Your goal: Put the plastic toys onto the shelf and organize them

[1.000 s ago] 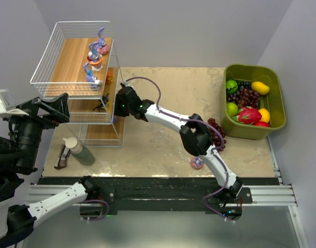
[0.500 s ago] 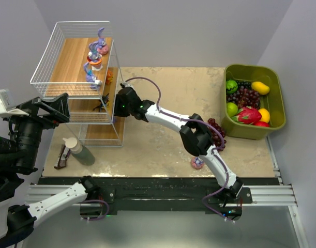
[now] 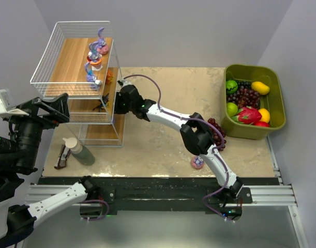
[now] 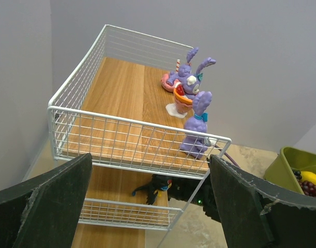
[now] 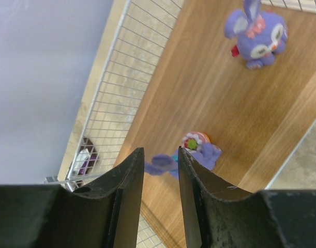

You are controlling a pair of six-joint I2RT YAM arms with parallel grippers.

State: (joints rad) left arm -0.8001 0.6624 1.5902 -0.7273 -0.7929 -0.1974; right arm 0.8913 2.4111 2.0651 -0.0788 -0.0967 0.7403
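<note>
Right gripper [image 5: 160,151]: jaws narrowly apart, empty, at white wire-mesh, wooden-board stepped shelf [image 3: 70,62], upper left. Left gripper [image 4: 149,170]: wide apart, empty. Small purple-pink plastic figurine [image 3: 197,163] on beige table [image 3: 147,150], lower centre. Judged light, rigid, slick, tippy; pinch across body.

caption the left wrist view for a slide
open left claw frames the shelf: purple bunnies on top, black toy below

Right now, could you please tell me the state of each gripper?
Left gripper: open wide, holding nothing.
Right gripper: slightly open, nothing between its fingers.
</note>
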